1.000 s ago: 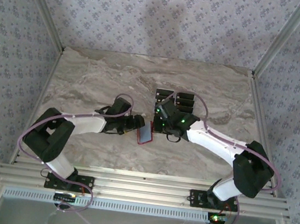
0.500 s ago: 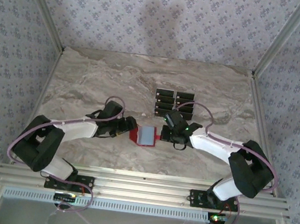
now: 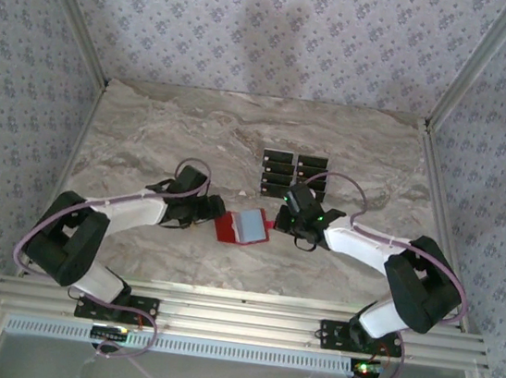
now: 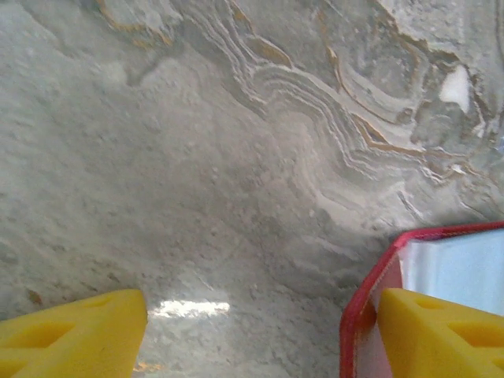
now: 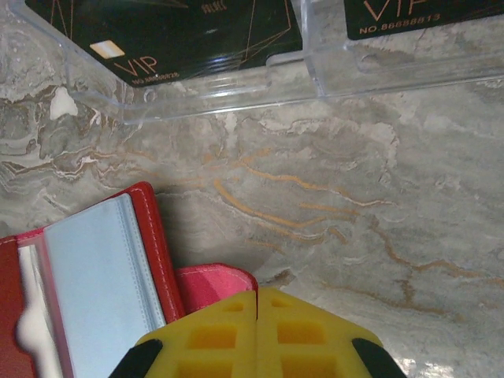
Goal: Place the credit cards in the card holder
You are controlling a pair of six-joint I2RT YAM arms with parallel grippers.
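Lying open: card holder (image 3: 246,226), on counter (image 3: 148,138).
Left end effector (image 4: 260,311): spread wide, holder's 9 o'clock.
Right end effector (image 5: 257,303): pinched closed, 3 o'clock.
Credit cards (image 3: 294,174): 1 o'clock.

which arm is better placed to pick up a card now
Right, probably: the right gripper is shut beside the credit cards, which lie just ahead in its wrist view. The left gripper is open, farther off across the card holder.
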